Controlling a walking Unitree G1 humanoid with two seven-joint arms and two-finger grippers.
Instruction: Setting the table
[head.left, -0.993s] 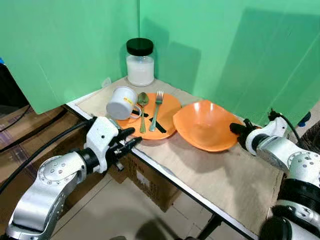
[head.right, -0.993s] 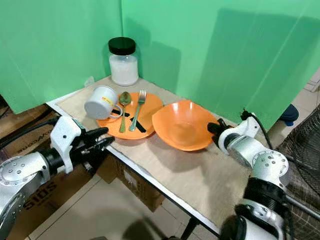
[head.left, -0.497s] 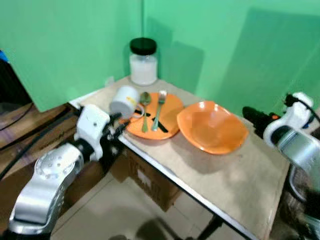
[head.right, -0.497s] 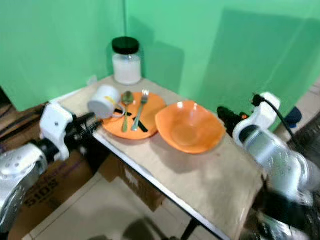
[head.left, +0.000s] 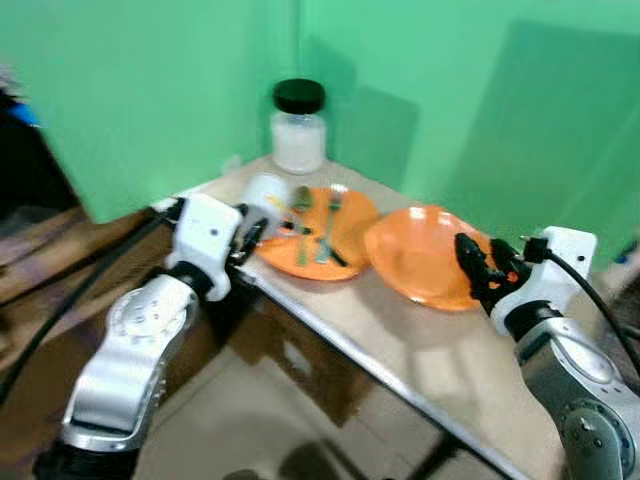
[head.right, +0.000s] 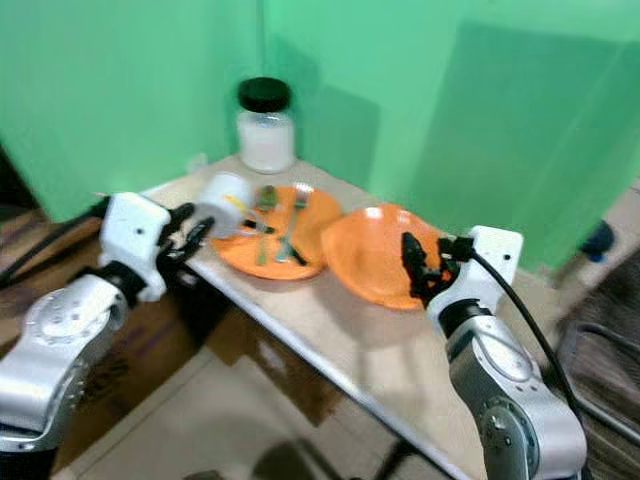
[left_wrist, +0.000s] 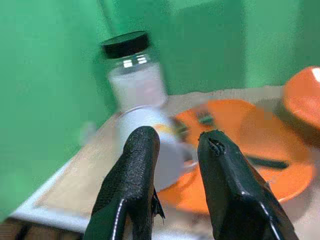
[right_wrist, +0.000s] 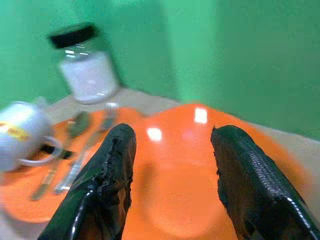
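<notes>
Both claws moved in: left claw (left_wrist: 175, 150) at white mug (left_wrist: 150, 135), right claw (right_wrist: 170, 165) over glossy orange bowl (right_wrist: 200, 170).

Green backdrop panels (head.left: 180, 90) behind far edges of the desk. Cardboard box (head.left: 300, 350) on the floor under the desk, black cable (head.left: 60, 310) at left.

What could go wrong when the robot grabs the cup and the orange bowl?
The white mug lies on its side on the orange plate, so it could roll and knock the fork and spoon off. The orange bowl sits near the table edge; the right gripper might push it off.
</notes>
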